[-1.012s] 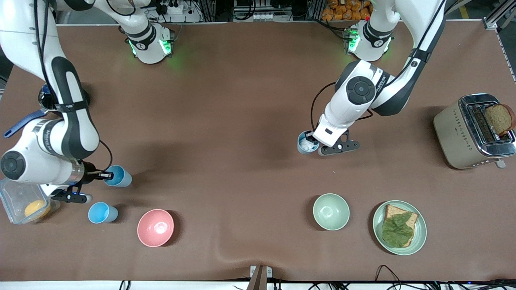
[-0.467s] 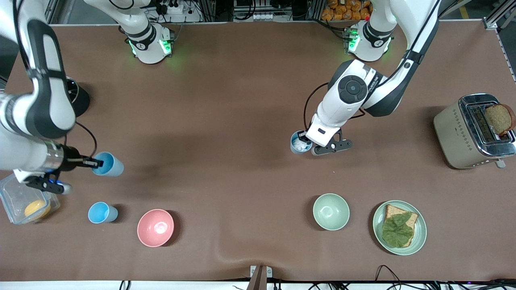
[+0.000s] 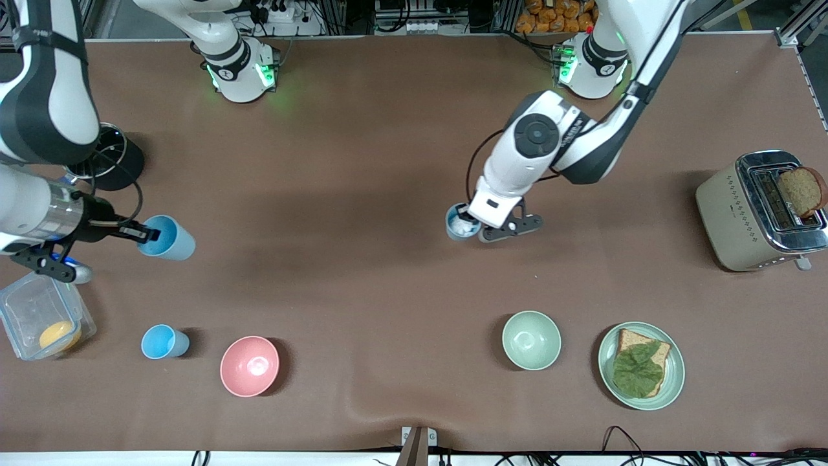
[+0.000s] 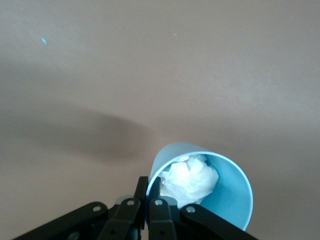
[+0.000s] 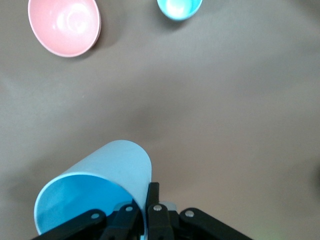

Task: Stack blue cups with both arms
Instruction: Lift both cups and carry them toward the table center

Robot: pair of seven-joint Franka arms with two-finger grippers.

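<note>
My right gripper [image 3: 143, 233] is shut on the rim of a bright sky-blue cup [image 3: 169, 238] and holds it tilted in the air near the right arm's end of the table. In the right wrist view the fingers [image 5: 152, 192] pinch that cup's [image 5: 95, 182] wall. A second sky-blue cup [image 3: 165, 342] stands upright on the table, nearer the front camera, and also shows in the right wrist view [image 5: 179, 7]. My left gripper [image 3: 468, 222] is shut on the rim of a paler grey-blue cup [image 3: 455, 228] over the table's middle. White crumpled paper fills this cup [image 4: 227, 195].
A pink bowl [image 3: 250, 366] sits beside the standing cup. A pale-green bowl [image 3: 531, 340], a plate [image 3: 607, 362] with bread and a leaf, and a toaster [image 3: 744, 213] are toward the left arm's end. A clear container [image 3: 19, 304] and a black round object [image 3: 116, 162] are by the right arm.
My right gripper has lifted its sky-blue cup higher and drawn it away from the standing cup. My left gripper has carried its cup toward the right arm's end of the table.
</note>
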